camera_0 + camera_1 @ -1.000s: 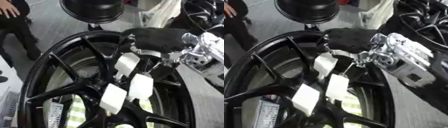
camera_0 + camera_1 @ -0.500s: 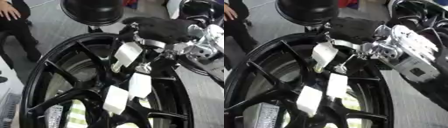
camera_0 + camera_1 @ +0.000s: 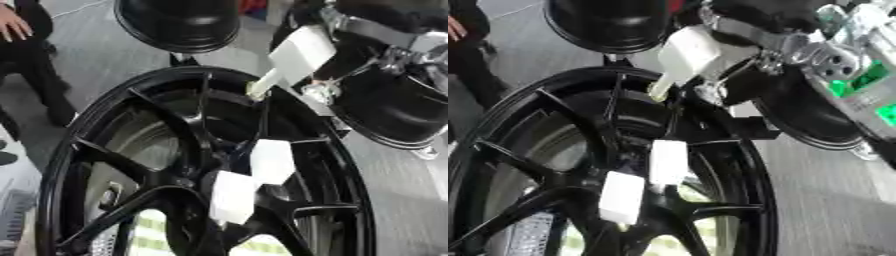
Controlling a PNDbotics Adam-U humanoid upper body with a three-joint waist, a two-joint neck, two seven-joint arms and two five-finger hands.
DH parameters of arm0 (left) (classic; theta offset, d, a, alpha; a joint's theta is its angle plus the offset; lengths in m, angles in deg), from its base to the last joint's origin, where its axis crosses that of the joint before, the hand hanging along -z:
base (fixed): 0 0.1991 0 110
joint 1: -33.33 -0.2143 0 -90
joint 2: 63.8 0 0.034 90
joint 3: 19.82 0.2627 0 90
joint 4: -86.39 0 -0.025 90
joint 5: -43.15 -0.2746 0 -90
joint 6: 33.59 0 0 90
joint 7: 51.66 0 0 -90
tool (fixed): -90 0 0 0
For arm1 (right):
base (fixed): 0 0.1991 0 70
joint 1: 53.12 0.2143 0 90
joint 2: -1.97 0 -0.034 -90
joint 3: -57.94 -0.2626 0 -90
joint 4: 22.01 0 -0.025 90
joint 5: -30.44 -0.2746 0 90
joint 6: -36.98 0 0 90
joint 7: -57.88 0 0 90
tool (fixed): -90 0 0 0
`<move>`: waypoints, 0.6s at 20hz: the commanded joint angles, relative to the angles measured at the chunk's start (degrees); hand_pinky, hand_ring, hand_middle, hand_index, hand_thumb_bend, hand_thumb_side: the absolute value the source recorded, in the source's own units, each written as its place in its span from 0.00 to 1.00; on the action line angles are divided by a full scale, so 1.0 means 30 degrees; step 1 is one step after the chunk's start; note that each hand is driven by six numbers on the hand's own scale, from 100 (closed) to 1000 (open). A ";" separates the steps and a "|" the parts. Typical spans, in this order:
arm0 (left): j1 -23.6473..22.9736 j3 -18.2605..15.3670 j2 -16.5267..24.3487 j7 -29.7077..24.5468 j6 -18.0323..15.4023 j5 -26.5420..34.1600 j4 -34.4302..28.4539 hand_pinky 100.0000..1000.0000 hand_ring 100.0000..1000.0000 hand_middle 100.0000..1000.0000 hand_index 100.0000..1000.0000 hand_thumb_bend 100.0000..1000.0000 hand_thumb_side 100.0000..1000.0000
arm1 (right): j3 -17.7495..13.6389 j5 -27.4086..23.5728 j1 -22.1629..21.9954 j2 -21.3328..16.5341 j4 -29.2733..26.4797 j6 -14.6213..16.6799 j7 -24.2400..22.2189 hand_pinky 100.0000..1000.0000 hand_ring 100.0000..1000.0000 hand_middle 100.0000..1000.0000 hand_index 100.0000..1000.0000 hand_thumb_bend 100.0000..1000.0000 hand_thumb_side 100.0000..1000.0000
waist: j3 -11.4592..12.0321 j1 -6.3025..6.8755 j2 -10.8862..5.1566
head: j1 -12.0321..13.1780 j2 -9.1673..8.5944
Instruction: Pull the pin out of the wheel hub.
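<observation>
While no writing is readable, the right hand grips a white, block-headed pin, lifted clear above the glossy black spoked wheel hub below it.

Bright, even light; everything is motion-blurred, with soft glare on the glossy black wheel.
</observation>
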 commanded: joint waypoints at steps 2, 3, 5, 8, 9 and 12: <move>-0.0166 -0.0477 0.0563 0.0404 -0.0106 -0.0223 -0.0418 0.79 0.64 0.63 0.82 0.00 0.71 | -0.2204 -0.0866 -0.1185 -0.2169 -0.0082 -0.0955 0.1200 1.00 0.74 0.39 0.41 0.07 0.00 | -0.0559 0.0197 -0.0553 | 0.0742 0.0231; -0.0271 -0.0578 0.0598 0.0515 -0.0132 -0.0245 -0.0418 0.79 0.64 0.63 0.82 0.00 0.71 | -0.2651 -0.0839 -0.1632 -0.2392 0.0097 -0.1227 0.1419 1.00 0.74 0.40 0.41 0.08 0.00 | -0.0826 0.0197 -0.0593 | 0.0995 0.0318; -0.0486 -0.0787 0.0714 0.0749 -0.0134 -0.0370 -0.0418 0.79 0.64 0.63 0.82 0.00 0.71 | -0.3536 -0.0834 -0.2516 -0.2531 0.0776 -0.1770 0.1634 1.00 0.74 0.41 0.43 0.08 0.00 | -0.1388 0.0197 -0.0675 | 0.1439 0.0518; -0.0687 -0.0885 0.0977 0.0933 -0.0157 -0.0544 -0.0418 0.79 0.64 0.63 0.82 0.00 0.70 | -0.4855 -0.1048 -0.3838 -0.2330 0.1944 -0.2582 0.1844 0.99 0.74 0.43 0.45 0.07 0.00 | -0.2062 0.0246 -0.0815 | 0.2005 0.0781; -0.0755 -0.0898 0.1034 0.0962 -0.0182 -0.0576 -0.0418 0.79 0.64 0.63 0.82 0.00 0.70 | -0.5266 -0.1097 -0.4292 -0.2276 0.2239 -0.2862 0.1850 0.98 0.74 0.43 0.45 0.06 0.00 | -0.2311 0.0358 -0.0883 | 0.2193 0.0925; -0.1047 -0.1001 0.1129 0.1087 -0.0262 -0.0630 -0.0418 0.79 0.64 0.63 0.82 0.00 0.69 | -0.6021 -0.1160 -0.5707 -0.1933 0.2924 -0.3732 0.1902 0.97 0.74 0.44 0.47 0.03 0.00 | -0.3192 0.0761 -0.1125 | 0.2827 0.1327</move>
